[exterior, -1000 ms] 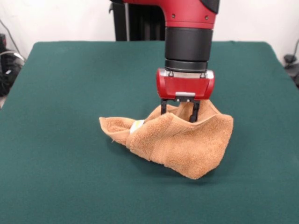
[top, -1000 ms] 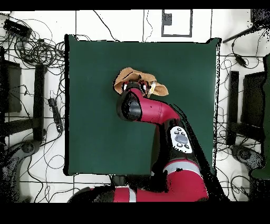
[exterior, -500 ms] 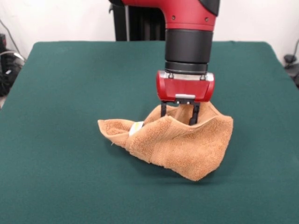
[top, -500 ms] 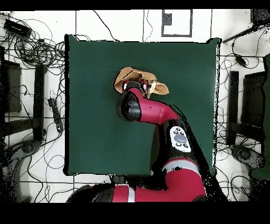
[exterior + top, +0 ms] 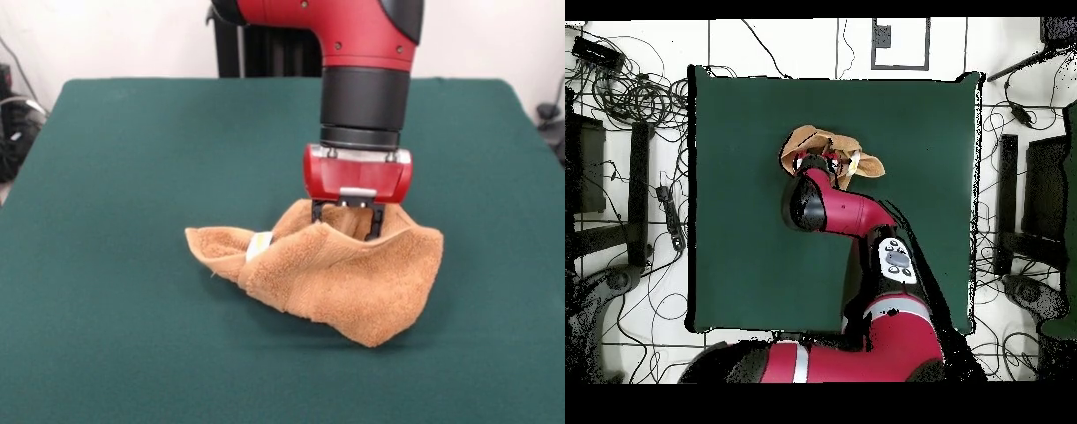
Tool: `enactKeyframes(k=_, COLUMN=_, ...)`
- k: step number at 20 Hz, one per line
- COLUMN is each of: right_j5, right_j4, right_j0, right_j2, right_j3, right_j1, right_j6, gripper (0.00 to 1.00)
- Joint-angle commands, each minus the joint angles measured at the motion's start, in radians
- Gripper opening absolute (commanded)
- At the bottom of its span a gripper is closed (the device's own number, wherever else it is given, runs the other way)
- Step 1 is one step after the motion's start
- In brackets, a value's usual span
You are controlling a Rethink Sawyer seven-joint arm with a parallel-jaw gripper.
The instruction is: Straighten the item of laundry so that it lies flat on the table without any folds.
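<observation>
- Nearest you in the front view is bare green table (image 5: pixel 132 353), and nothing lies between its near edge and the cloth.
- Your towel (image 5: pixel 335 269) sits a little right of the table's middle, bunched and folded over itself, not flat. Its lowest corner points toward you at the right, and a narrower lobe runs off to the left.
- On that left lobe you can see the white tag (image 5: pixel 259 244) against the orange-tan terry, at the crease where the lobe meets the main heap.
- The towel's upper edge rises into a ridge, highest on the right, and curls round a hollow behind it.
- Your gripper (image 5: pixel 347 223) stands in that hollow, pointing down at a tilt. Its two dark fingers (image 5: pixel 376 221) are set apart, with cloth showing between them, and their tips are hidden behind the ridge.
- Above them, the red gripper body and black wrist hang at a tilt from the arm (image 5: pixel 353 35), which comes in from the top.
- From overhead, you see the towel (image 5: pixel 810 140) poking out beyond the arm's end (image 5: pixel 810 200), near the table's (image 5: pixel 735 120) centre.
</observation>
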Motion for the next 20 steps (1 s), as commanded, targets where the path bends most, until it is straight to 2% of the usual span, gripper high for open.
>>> enactKeyframes(k=1, right_j5=-0.063, right_j4=0.062, right_j0=0.044, right_j2=0.048, right_j3=-0.022, right_j1=0.057, right_j6=0.234, gripper=1.0)
enactKeyframes(k=16, right_j5=-0.12, right_j4=0.072, right_j0=0.028, right_j2=0.065, right_j3=-0.043, right_j1=0.082, right_j6=0.228, gripper=1.0)
enactKeyframes(k=20, right_j5=-0.183, right_j4=0.064, right_j0=0.018, right_j2=0.08, right_j3=-0.049, right_j1=0.079, right_j6=0.247, gripper=1.0)
